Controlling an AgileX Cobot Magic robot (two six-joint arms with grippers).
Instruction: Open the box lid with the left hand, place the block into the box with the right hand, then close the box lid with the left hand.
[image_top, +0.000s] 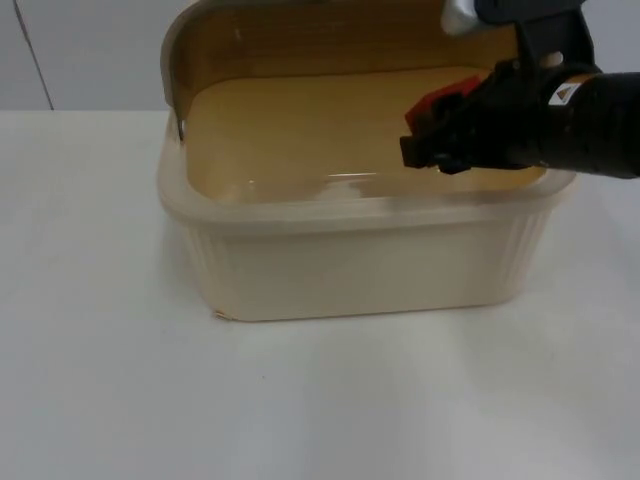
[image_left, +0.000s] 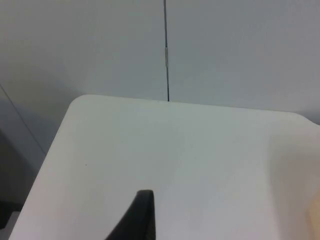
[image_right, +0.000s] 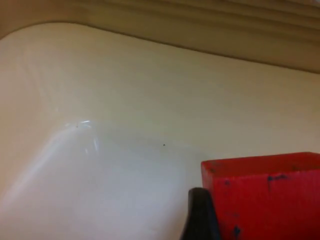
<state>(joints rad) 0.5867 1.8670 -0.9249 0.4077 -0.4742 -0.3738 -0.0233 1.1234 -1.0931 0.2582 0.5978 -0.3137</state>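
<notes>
I see the right claw gripping the red block inside the open box, lid up. Left claw waits over bare worktop; it's open.

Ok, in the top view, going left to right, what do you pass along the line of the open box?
Bare table → box with its raised lid → red block → right gripper holding it over the box → right arm.

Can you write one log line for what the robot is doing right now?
lid: open | right gripper: over box, holding red block | left gripper: waiting over table
</notes>
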